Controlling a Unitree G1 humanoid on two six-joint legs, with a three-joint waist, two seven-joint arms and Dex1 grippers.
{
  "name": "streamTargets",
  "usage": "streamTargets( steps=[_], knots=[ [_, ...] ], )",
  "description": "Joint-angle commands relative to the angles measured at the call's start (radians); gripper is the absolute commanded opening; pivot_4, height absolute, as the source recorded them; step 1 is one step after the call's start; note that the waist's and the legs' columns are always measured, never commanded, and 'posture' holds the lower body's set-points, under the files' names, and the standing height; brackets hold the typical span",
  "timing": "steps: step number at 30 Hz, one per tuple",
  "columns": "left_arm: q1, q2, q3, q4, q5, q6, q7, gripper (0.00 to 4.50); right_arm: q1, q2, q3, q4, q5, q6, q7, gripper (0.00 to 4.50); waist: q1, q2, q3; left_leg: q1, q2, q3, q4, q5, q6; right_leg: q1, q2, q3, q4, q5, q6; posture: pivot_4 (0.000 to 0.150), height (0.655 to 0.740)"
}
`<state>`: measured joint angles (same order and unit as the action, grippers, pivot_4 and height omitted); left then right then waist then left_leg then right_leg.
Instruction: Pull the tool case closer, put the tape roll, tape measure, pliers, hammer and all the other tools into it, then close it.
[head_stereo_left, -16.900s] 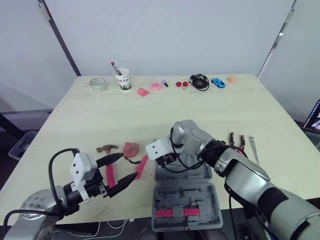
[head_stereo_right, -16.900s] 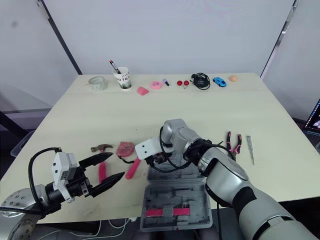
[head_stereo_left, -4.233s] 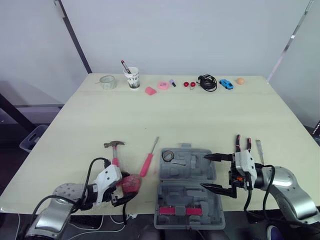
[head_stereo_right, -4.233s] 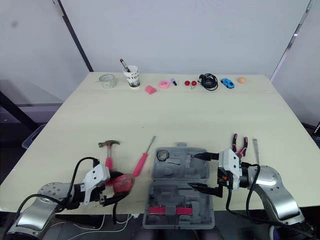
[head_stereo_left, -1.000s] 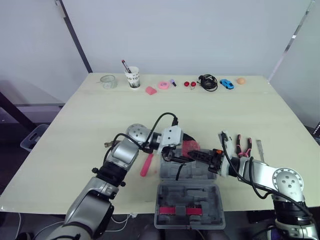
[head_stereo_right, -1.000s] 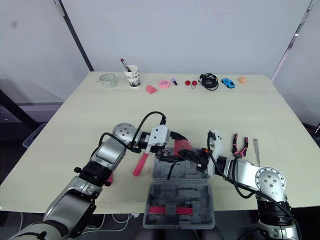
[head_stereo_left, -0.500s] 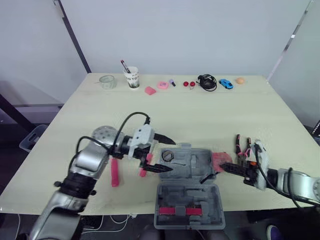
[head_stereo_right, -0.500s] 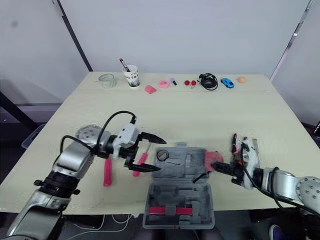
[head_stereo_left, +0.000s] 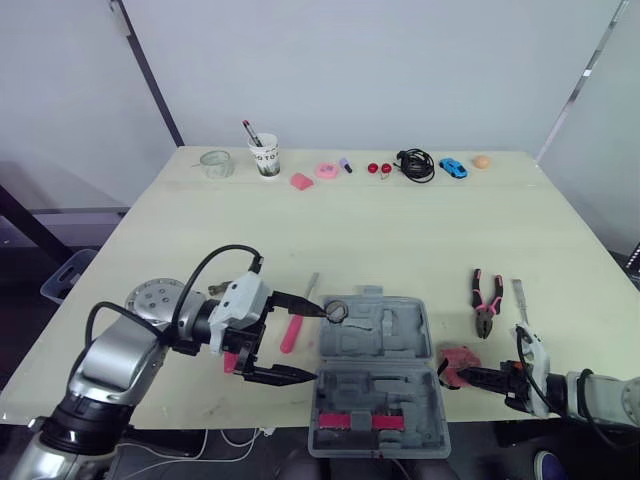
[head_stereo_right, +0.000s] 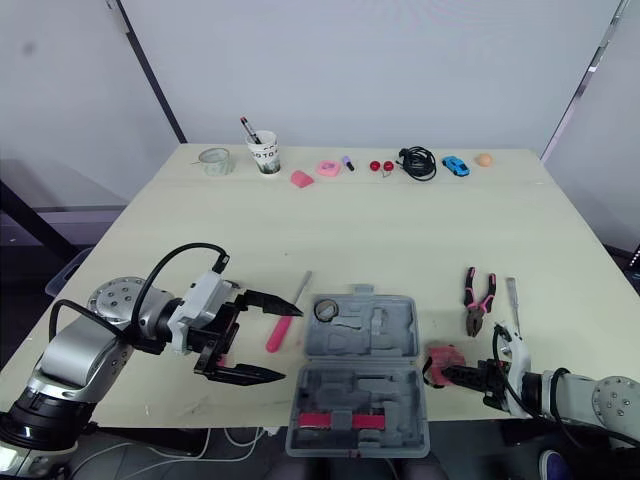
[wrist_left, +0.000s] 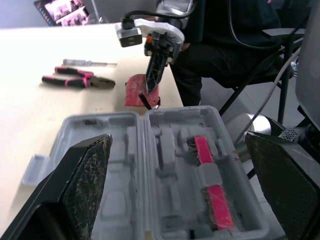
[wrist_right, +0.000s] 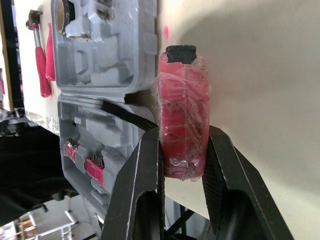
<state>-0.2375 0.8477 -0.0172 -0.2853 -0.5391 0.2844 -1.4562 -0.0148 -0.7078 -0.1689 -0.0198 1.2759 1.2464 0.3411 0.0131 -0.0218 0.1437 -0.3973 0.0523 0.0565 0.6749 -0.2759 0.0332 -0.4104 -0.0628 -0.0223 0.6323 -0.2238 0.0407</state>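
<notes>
Pink tape measure (head_stereo_left: 463, 357): clamped in right gripper (head_stereo_left: 450, 377), just beside open tool case's (head_stereo_left: 400, 340) right edge, case at nine o'clock; left gripper (head_stereo_left: 318, 344) spread wide, empty.

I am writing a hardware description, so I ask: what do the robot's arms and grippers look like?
The left arm and right arm are silver-grey. A looping black cable runs along the left one, and each wrist bears a white block. The left gripper and right gripper have long, black, pointed fingers.

Far back — paper cup (head_stereo_left: 266, 160), black cable (head_stereo_left: 411, 164), blue toy car (head_stereo_left: 452, 167).
</notes>
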Motion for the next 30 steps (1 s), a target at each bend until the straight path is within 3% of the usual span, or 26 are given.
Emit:
streamTargets(
  steps=[1,5,6,9,13,15,20,26,30],
  knots=[
    [0.01,0.021,0.035,-0.043,-0.03,0.007,0.008,4.5,0.006,0.026,-0.033,-0.019,0.005,0.034,0.0,0.46,0.001,0.0,0.0,0.0,0.0,0.0,0.0,0.0,0.0,0.0,0.0,0.0,0.0,0.0,0.0,0.15,0.74],
    [0.007,0.025,0.026,-0.037,-0.021,0.0,0.008,4.5,0.016,0.035,-0.049,-0.026,-0.02,0.043,0.006,0.46,0.001,0.0,0.0,0.0,0.0,0.0,0.0,0.0,0.0,0.0,0.001,0.003,0.0,0.0,0.0,0.15,0.74],
    [0.006,0.024,0.024,-0.036,-0.019,-0.001,0.008,4.5,0.018,0.035,-0.052,-0.025,-0.027,0.043,0.01,1.47,0.001,0.0,0.0,0.0,0.0,0.001,0.0,0.0,0.0,0.0,0.002,0.004,0.0,0.0,0.0,0.15,0.74],
    [0.005,0.024,0.023,-0.035,-0.019,-0.001,0.009,4.5,0.019,0.039,-0.06,-0.026,-0.042,0.048,0.017,2.9,0.0,0.0,0.0,0.0,0.0,0.0,0.0,0.0,0.0,0.0,0.008,0.012,-0.001,0.0,0.0,0.15,0.74],
    [-0.002,0.023,0.019,-0.028,-0.019,-0.003,0.008,4.5,0.044,0.018,-0.09,-0.061,-0.081,0.019,0.05,4.45,0.0,-0.001,-0.001,0.0,0.001,0.0,0.0,0.0,0.0,0.0,0.014,0.019,-0.001,0.0,0.0,0.15,0.74],
    [-0.011,0.02,0.015,-0.019,-0.017,-0.005,0.006,4.5,0.077,-0.015,-0.118,-0.103,-0.118,-0.026,0.087,4.45,0.005,-0.001,-0.001,0.0,0.001,0.0,0.0,0.0,0.0,0.0,0.014,0.02,-0.001,0.0,0.0,0.15,0.74],
    [-0.034,0.02,0.01,-0.004,-0.019,-0.011,-0.011,4.5,0.221,-0.153,0.004,-0.312,-0.482,-0.491,0.413,4.45,0.0,0.0,0.0,-0.001,-0.003,0.0,0.0,0.0,0.0,0.0,0.014,0.024,-0.002,-0.003,0.005,0.15,0.74],
    [-0.041,0.023,0.011,-0.009,-0.022,-0.012,-0.019,4.5,0.227,-0.237,0.139,-0.248,-0.825,-0.883,0.599,4.45,-0.005,0.0,0.0,0.001,0.0,0.001,0.0,0.0,0.0,0.0,0.017,0.025,-0.002,-0.003,0.006,0.15,0.74],
    [-0.04,0.024,0.021,-0.021,-0.033,-0.007,-0.018,4.5,0.176,-0.232,0.191,-0.178,-0.913,-1.06,0.702,4.45,0.0,0.0,0.0,0.001,0.0,0.006,0.0,0.0,0.0,0.0,0.017,0.025,-0.002,-0.003,0.005,0.15,0.74]
  ],
)
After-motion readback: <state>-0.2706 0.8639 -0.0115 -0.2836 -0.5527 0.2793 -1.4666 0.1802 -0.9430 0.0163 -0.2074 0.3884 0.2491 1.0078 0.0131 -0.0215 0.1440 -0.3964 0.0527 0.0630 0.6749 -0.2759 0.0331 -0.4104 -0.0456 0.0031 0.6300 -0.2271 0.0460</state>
